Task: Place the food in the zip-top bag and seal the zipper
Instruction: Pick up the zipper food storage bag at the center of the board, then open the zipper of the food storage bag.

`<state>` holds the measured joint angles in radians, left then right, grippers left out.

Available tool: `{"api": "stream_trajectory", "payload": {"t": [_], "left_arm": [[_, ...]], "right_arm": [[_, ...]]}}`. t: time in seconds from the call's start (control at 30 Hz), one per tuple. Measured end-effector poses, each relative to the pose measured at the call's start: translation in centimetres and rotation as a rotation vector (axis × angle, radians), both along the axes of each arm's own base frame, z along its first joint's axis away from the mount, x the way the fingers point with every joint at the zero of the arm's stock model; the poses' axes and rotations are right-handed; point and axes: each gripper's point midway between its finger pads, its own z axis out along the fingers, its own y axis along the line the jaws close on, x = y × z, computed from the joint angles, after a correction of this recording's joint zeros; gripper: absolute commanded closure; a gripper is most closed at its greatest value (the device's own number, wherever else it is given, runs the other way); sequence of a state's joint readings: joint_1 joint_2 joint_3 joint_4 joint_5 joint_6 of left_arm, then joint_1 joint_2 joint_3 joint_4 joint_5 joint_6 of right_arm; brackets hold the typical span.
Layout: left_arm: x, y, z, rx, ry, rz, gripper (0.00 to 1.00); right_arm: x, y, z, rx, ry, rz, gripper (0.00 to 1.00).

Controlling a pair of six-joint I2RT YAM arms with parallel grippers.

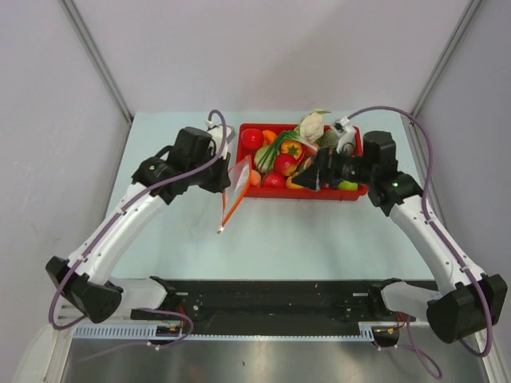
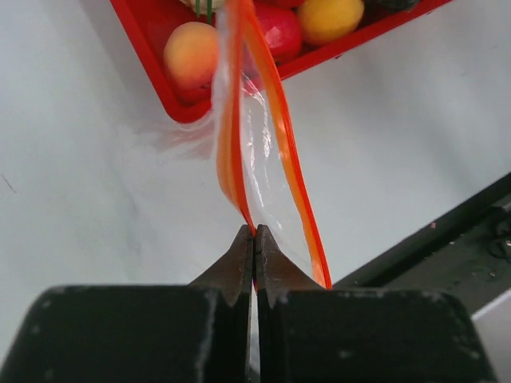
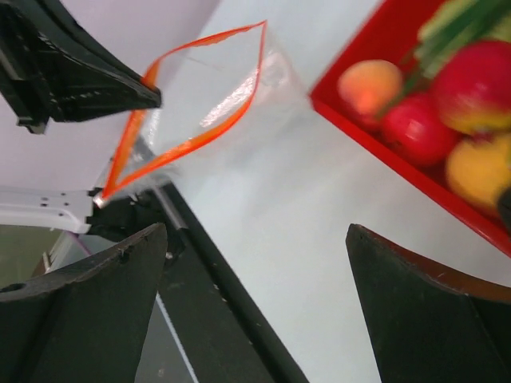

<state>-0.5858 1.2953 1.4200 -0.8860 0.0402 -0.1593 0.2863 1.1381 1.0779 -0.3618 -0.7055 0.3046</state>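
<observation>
The clear zip-top bag [image 1: 237,185] hangs by the red tray's left end, its mouth open between two orange-red zipper strips [image 2: 281,152]. My left gripper [image 1: 229,183] is shut on one strip of the zipper at the bag's edge [image 2: 254,233]. The food lies heaped in the tray: a pale cauliflower [image 1: 313,124], red fruit [image 1: 285,164], a peach [image 2: 192,52] and a yellow fruit [image 2: 328,16]. My right gripper [image 1: 310,171] is open and empty above the tray. In the right wrist view [image 3: 255,247] it faces the bag [image 3: 200,88], with nothing between the jaws.
The red tray [image 1: 354,191] stands at the back middle of the table. The peach [image 3: 368,86] and red fruit [image 3: 418,128] lie at its near-left corner. A black rail [image 1: 271,299] runs along the table's front edge.
</observation>
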Motion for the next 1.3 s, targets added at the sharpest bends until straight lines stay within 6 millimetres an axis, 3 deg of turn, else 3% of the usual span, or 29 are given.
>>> {"api": "stream_trajectory", "payload": {"t": [0.13,0.23,0.27,0.37,0.57,0.77,0.9,1.0,1.17,1.3], "left_arm": [[-1.5,0.5,1.7,-0.105,0.017,0.012,1.0],[-2.2,1.1,2.5,-0.191,0.032,0.04,1.0],[-2.3,1.4,2.7,-0.222,0.032,0.054,1.0],[-2.9,1.9,2.8,-0.295,0.036,0.087,1.0],[-3.7,1.1,2.5,-0.389,0.057,0.098,1.0],[-3.3,1.0,0.5,-0.452,0.118,0.168,1.0],[-2.1,2.8,0.0,-0.513,0.134,0.274,1.0],[-2.0,3.6,0.0,-0.564,0.131,0.323,1.0],[-3.0,4.1,0.2,-0.622,0.121,0.346,1.0],[-2.9,5.3,0.2,-0.599,0.102,0.39,1.0]], "right_arm": [[-0.5,5.3,2.6,0.061,-0.027,0.087,0.03],[-0.8,8.8,3.4,0.115,0.0,0.132,0.13],[-0.8,9.9,3.4,0.132,0.017,0.138,0.18],[-0.5,12.3,2.3,0.16,0.096,0.147,0.22],[0.8,15.8,0.4,0.197,0.227,0.139,0.32],[-0.5,19.7,0.3,0.224,0.274,0.193,0.39],[-1.6,20.9,-0.5,0.214,0.31,0.208,0.48],[-1.4,21.1,-0.9,0.211,0.323,0.19,0.63],[-1.1,21.6,-1.9,0.199,0.327,0.178,0.98],[-0.6,21.3,-3.3,0.146,0.3,0.166,1.0]]}}
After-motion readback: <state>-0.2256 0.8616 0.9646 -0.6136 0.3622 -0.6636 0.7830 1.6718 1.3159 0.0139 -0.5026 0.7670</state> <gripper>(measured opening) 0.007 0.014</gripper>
